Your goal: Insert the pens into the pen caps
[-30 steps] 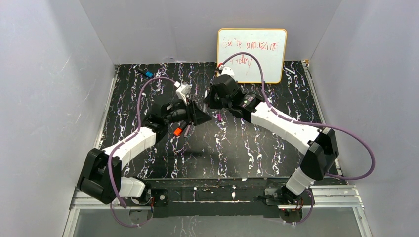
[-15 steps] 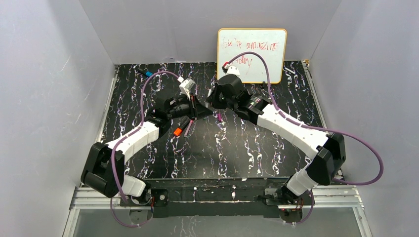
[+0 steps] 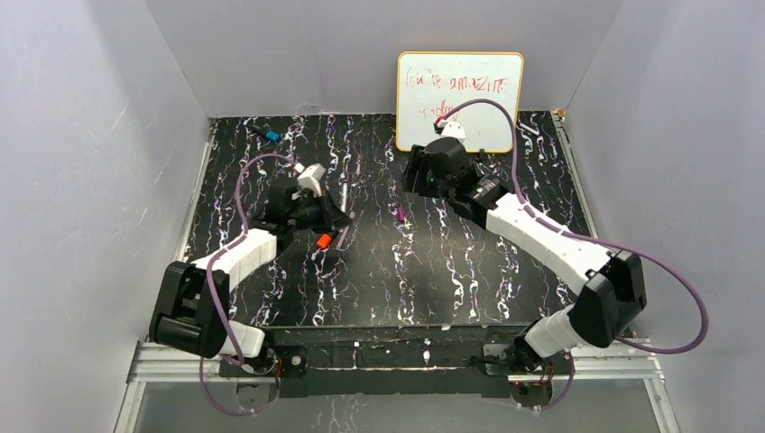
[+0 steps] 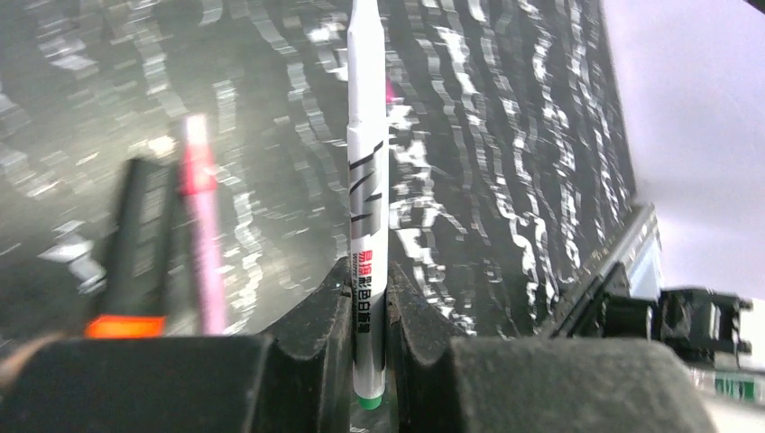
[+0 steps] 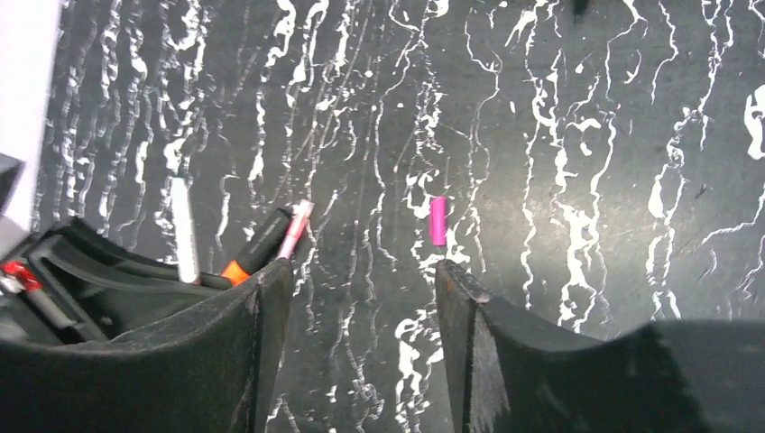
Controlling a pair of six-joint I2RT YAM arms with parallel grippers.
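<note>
My left gripper [image 4: 368, 302] is shut on a pale pen [image 4: 368, 171] with a green end, which points forward above the table. In the top view that gripper [image 3: 332, 210] is left of centre. Beside it on the table lie a black pen with an orange end [image 4: 135, 244] [image 3: 323, 240] and a thin magenta pen [image 4: 203, 234]. A magenta pen cap [image 5: 438, 220] [image 3: 400, 214] lies alone near the middle. My right gripper [image 5: 361, 280] [image 3: 415, 173] stands open and empty above the table, behind that cap. The right wrist view also shows the black pen [image 5: 257, 245] and the held pen [image 5: 184, 230].
A whiteboard [image 3: 460, 99] with red writing leans against the back wall, behind the right arm. A small blue piece [image 3: 271, 135] lies at the back left. The table [image 3: 433, 271] is black with white marbling, with grey walls on three sides.
The left gripper has shut on the pale pen and drawn back to the left with it. The right gripper has opened and pulled away to the right.
</note>
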